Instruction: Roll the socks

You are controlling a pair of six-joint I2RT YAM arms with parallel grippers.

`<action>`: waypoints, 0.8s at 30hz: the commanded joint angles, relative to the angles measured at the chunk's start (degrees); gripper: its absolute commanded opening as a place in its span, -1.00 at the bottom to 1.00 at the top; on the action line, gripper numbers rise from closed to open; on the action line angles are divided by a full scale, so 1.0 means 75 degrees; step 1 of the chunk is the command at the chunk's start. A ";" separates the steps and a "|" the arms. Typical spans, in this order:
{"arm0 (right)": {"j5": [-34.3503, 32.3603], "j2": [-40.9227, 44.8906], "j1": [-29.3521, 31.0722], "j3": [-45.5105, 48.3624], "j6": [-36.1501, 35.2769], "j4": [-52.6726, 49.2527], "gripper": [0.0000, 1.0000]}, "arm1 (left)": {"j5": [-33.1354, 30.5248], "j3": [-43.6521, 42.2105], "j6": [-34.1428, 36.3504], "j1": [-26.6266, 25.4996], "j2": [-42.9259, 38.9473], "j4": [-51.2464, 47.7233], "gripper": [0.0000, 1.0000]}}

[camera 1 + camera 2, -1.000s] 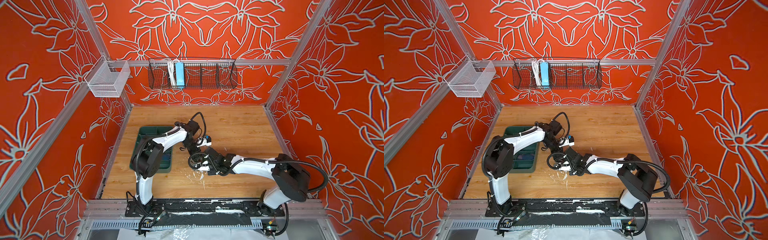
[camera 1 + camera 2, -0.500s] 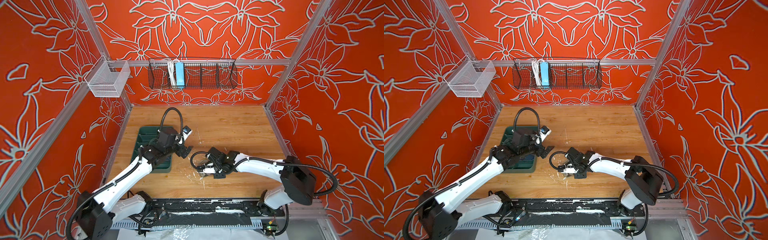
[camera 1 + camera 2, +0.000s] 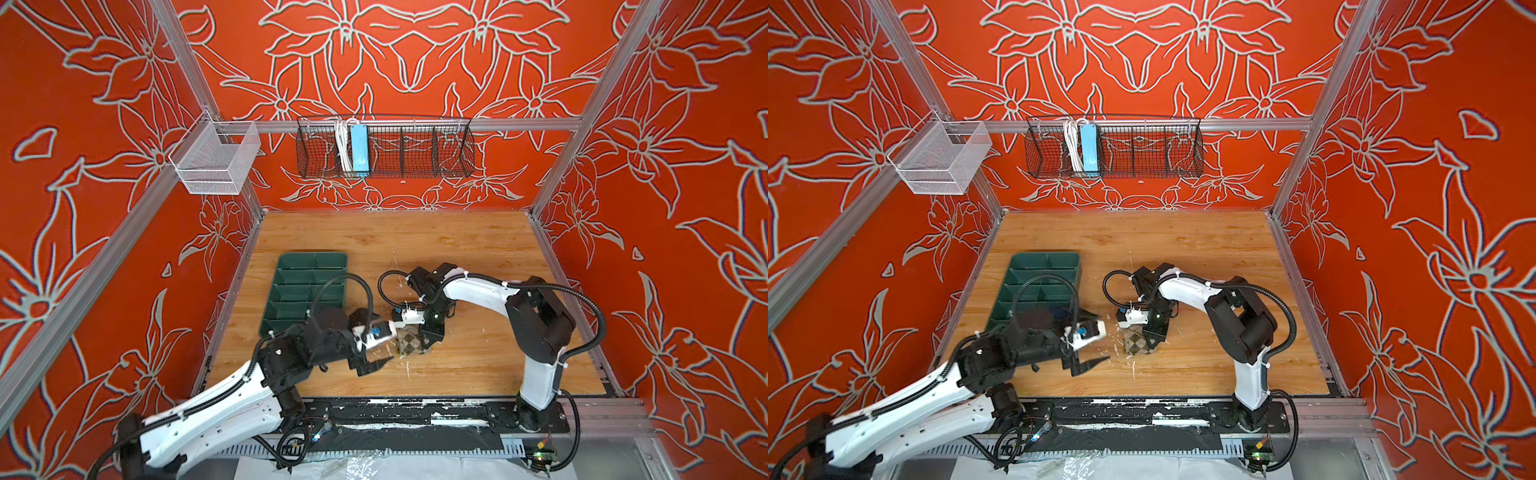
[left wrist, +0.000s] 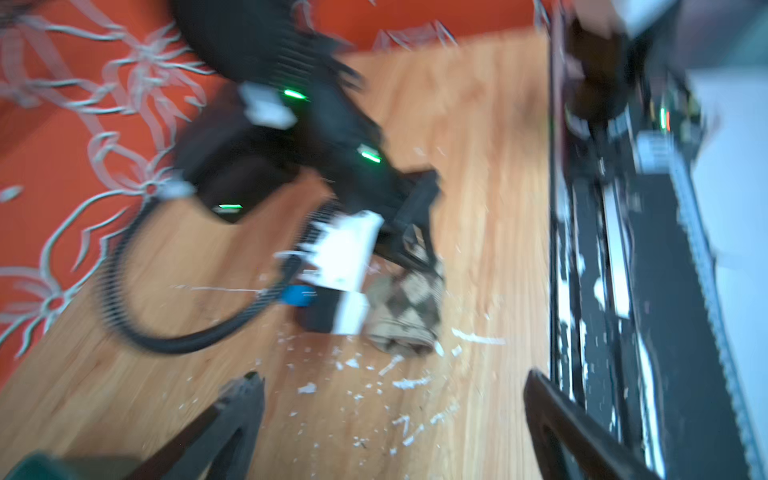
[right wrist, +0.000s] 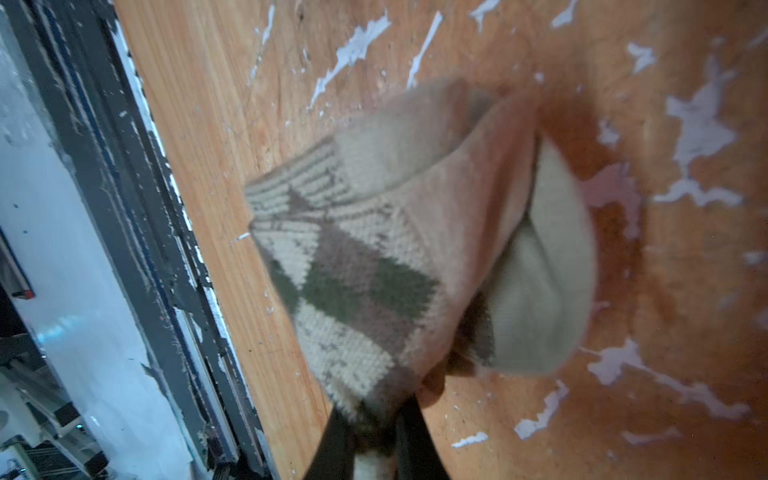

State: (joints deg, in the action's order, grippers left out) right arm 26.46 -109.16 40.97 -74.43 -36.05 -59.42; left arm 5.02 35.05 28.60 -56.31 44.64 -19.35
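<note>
Beige wool with brown and dark diamonds marks the one sock (image 3: 411, 343) that can be made out. It is folded into a small, thick bundle. In the right wrist view the sock (image 5: 374, 257) shows a ribbed, striped cuff edge, a plain beige layer folded over the pattern, and a pale cream lobe bulging out beside it. It lies on the wooden table (image 3: 457, 249) near the front middle, to the right of the single green tray (image 3: 312, 253) and apart from it.

Two arms work here, each with one gripper. The right gripper (image 3: 429, 334) reaches down onto the sock from its far right side. At the wrist its two dark fingers (image 5: 336, 436) are drawn narrow, with the sock's end pinched between them. The left gripper (image 3: 376, 363) hangs just to the near left of the sock without touching it. Its jaws are spread wide and hold nothing, as the left wrist view shows, though blurred.

White flecks are scattered over the wood around the sock. Two baskets hang on the walls, one of white mesh (image 3: 216, 160) at the far left and one of black wire (image 3: 415, 147) on the far wall.
</note>
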 commanded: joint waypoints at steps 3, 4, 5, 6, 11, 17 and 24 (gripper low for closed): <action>0.0373 -0.0489 0.0031 -0.0154 0.0002 -0.0141 -1.00 | -0.3181 -0.0221 0.1258 -0.1540 0.2450 0.1677 0.91; 0.0382 -0.0492 0.0033 -0.0125 0.0002 -0.0118 -1.00 | -0.3461 -0.0099 0.1273 -0.1607 0.3021 0.1923 0.91; 0.0391 -0.0492 0.0030 -0.0086 0.0013 -0.0090 -1.00 | -0.3768 -0.0029 0.1273 -0.1702 0.3488 0.2245 0.90; 0.0403 -0.0465 0.0024 -0.0040 0.0014 -0.0050 -1.00 | -0.4036 0.0080 0.1300 -0.1860 0.4000 0.2523 0.89; 0.0469 -0.0260 0.0022 0.0236 0.0026 0.0082 -1.00 | -0.5143 0.0634 0.1150 -0.1960 0.5747 0.3104 0.65; 0.0579 0.0408 -0.0158 0.0724 0.0053 0.0537 -1.00 | -0.5335 0.0640 0.0872 -0.1960 0.6580 0.2829 -0.07; 0.0480 0.2123 -0.0528 0.1865 0.0421 0.1746 -0.85 | -0.4995 0.0506 0.0685 -0.1952 0.6887 0.2551 -0.89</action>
State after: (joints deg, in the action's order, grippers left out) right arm 29.45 -98.67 38.44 -62.92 -34.13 -48.47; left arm -33.45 40.07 34.81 -71.26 94.08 4.08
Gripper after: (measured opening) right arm 0.132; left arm 0.120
